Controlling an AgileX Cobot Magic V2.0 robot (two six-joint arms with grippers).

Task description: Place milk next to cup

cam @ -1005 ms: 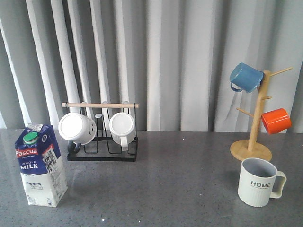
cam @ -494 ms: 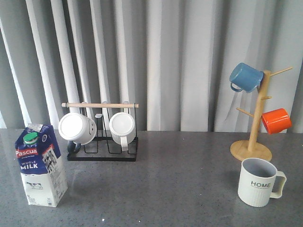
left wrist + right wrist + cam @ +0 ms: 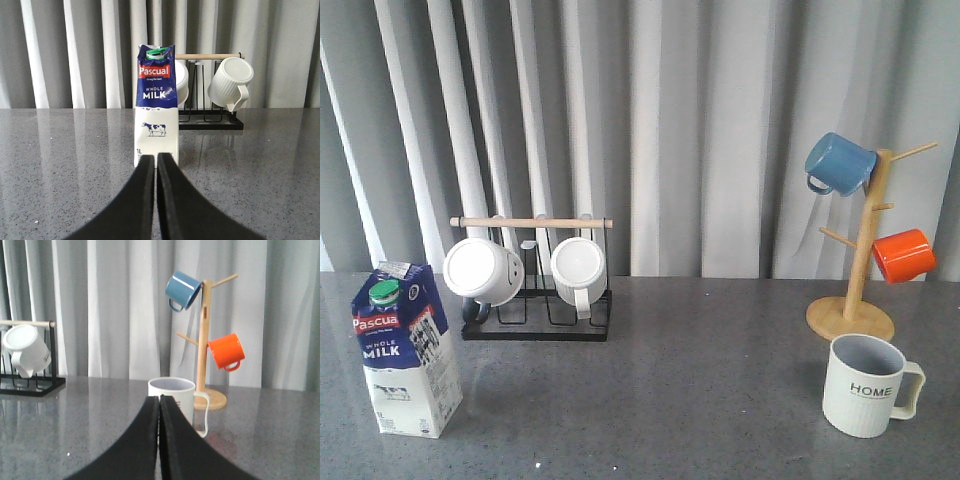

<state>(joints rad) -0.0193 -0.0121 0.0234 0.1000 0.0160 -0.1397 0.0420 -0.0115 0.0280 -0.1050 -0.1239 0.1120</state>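
Readable text: milk carton and mug only.
Milk carton [image 3: 156, 107]: red label reads "Pascual", white "WHOLE MILK" on blue below it, "1L" at lower left corner of front face; smaller print under the brand too fine to read. Cream ribbed mug [image 3: 866, 387]: black "HOME" on its side.

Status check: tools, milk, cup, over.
Left tool shut, empty, facing the milk. Right tool shut, empty, facing the cup. Milk far left, cup far right. Table between clear.
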